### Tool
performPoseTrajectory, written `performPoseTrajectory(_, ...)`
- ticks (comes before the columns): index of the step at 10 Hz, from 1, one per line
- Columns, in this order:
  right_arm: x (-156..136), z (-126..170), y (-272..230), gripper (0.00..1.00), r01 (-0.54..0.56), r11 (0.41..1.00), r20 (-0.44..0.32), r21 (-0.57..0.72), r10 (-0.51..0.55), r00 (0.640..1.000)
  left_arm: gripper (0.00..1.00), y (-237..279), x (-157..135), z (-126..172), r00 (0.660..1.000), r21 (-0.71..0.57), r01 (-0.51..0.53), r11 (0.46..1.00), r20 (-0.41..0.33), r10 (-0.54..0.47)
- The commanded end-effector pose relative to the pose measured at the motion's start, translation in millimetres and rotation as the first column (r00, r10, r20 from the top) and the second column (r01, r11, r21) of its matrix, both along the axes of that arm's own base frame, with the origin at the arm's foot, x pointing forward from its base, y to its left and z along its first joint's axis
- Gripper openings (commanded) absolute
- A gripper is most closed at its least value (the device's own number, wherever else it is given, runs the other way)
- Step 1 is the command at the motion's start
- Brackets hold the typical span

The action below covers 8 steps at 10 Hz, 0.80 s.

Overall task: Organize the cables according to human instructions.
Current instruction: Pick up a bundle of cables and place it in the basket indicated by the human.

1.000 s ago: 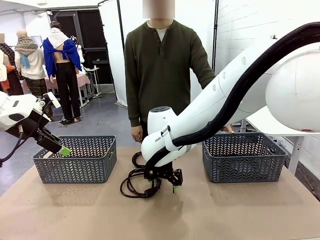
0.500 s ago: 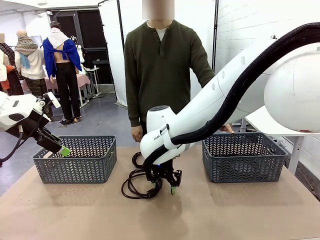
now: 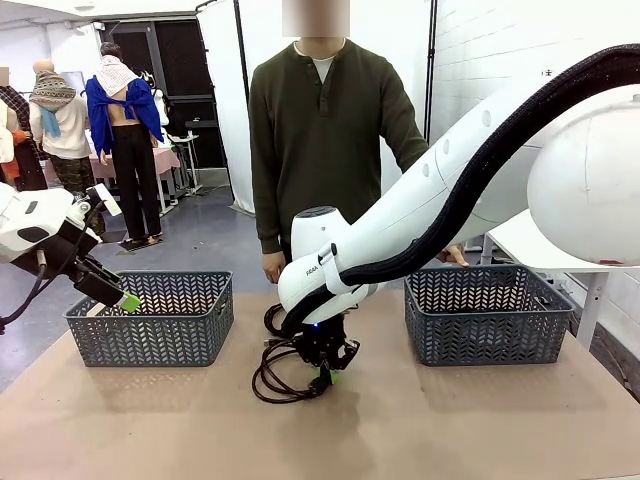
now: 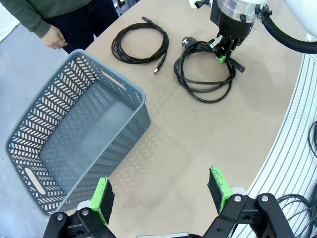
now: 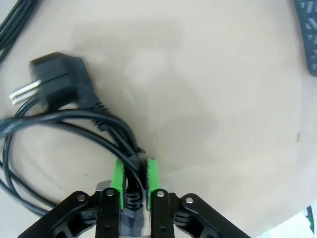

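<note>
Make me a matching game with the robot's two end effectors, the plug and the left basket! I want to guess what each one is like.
Things:
1. right end effector
2. left end effector
3. plug
4. left basket

What it is like:
A. grey
B. lying on the table
C. shut on the cable
D. open, holding nothing

Pairs: 1-C, 2-D, 3-B, 4-A
</note>
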State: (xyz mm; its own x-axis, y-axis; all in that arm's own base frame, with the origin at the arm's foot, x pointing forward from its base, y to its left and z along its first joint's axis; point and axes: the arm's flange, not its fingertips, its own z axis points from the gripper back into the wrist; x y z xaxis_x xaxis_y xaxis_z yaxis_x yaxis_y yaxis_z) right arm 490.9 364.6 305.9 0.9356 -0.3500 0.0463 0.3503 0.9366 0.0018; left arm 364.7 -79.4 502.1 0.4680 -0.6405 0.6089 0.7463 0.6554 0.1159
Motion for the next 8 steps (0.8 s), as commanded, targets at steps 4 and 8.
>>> performPoseTrajectory(4, -1, 13, -2, 0.00, -0.015, 1.000, -0.012, 0.000, 0.015, 1.000, 1.00, 2, 1, -1, 1.000, -0.014, 0.004, 1.000, 0.001, -0.004)
performPoseTrajectory(8, -4, 85, -20, 0.00, -0.163, 0.986, -0.097, 0.028, 0.165, 0.981, 1.00, 2, 1, -1, 1.000, -0.014, 0.004, 1.000, 0.001, -0.004)
